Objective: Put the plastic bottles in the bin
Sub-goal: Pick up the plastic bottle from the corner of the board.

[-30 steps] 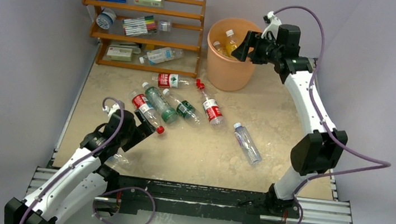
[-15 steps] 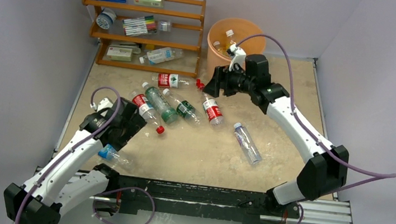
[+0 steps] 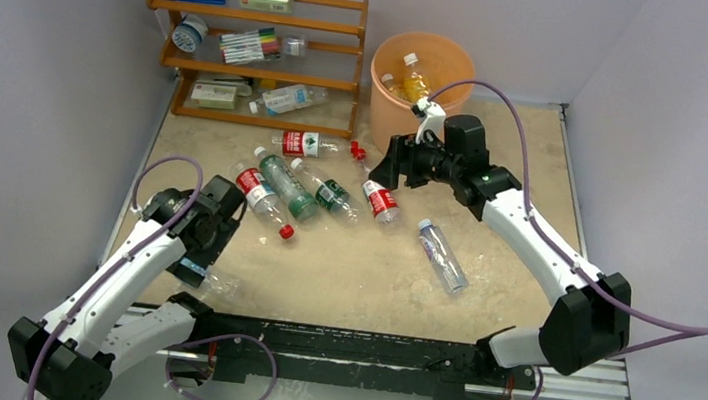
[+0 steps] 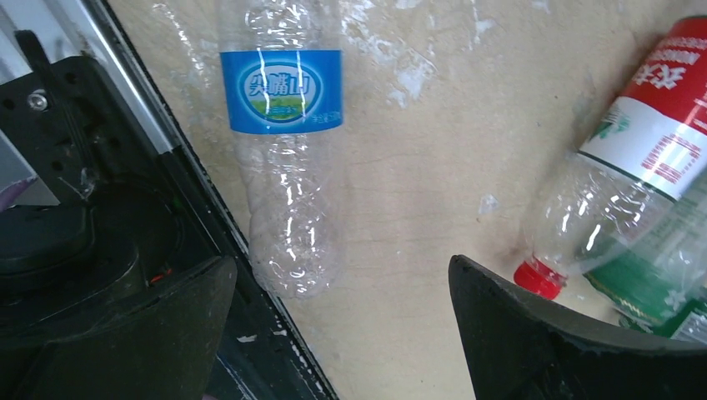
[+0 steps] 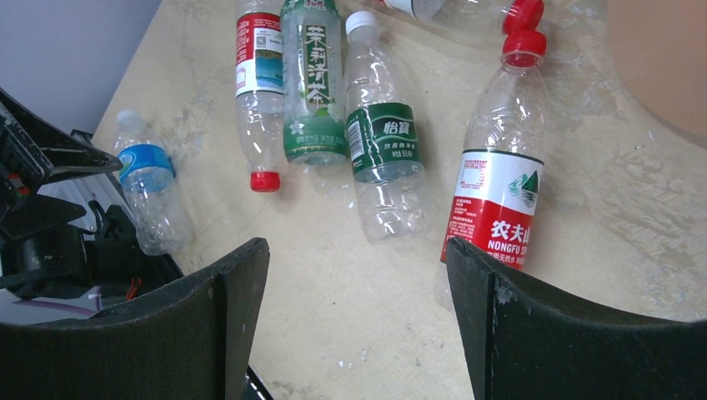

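The orange bin (image 3: 418,117) stands at the back with a yellow bottle (image 3: 412,76) inside. Several plastic bottles lie on the table: a red-label one (image 3: 381,200) (image 5: 496,200), a dark-green-label one (image 3: 329,193) (image 5: 382,142), a green one (image 3: 287,185) (image 5: 310,83), a red-capped one (image 3: 263,200) (image 5: 260,92), a clear one (image 3: 442,256). A blue-label bottle (image 3: 207,280) (image 4: 283,150) lies at the near edge. My right gripper (image 3: 384,168) (image 5: 358,317) is open and empty above the red-label bottle. My left gripper (image 3: 209,229) (image 4: 342,333) is open and empty over the blue-label bottle's base.
A wooden shelf (image 3: 260,18) at the back left holds marker pens, boxes and one more bottle (image 3: 287,100). Another red-label bottle (image 3: 302,143) lies in front of it. A black rail (image 4: 208,250) runs along the near table edge beside the blue-label bottle.
My right gripper has come away from over the bin and dropped toward the bottles on the table. My left gripper has swung back from the red-capped bottle toward the blue-label bottle.
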Available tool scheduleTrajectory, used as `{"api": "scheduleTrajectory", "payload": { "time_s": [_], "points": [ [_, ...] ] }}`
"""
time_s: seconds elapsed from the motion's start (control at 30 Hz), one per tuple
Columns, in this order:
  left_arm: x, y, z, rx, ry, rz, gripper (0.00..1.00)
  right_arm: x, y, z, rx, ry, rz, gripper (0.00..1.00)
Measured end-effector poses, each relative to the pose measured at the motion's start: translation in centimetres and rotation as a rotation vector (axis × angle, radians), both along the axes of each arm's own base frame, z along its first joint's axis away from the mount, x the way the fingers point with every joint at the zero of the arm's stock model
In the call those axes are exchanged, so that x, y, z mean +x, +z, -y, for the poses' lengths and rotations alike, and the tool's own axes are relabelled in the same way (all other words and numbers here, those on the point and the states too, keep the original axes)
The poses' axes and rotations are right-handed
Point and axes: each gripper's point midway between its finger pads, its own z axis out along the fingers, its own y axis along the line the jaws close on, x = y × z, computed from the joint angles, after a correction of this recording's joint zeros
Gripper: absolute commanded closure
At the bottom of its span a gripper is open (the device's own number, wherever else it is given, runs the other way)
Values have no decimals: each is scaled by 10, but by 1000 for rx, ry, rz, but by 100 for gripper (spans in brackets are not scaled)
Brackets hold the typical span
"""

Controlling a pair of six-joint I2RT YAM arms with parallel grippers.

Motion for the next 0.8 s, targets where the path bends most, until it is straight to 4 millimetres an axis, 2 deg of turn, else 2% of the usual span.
{"api": "scheduleTrajectory", "payload": {
  "time_s": [0.43,0.63,0.8],
  "points": [
    [-10,-29,-11,65,90,-145,1,-17,-6,9,-2,0,3,20],
    [-11,-40,-21,66,140,-204,1,-22,-8,12,-6,4,4,20],
    [-11,-52,-22,62,134,-266,2,-23,-11,12,-9,4,-2,20]
  ]
}}
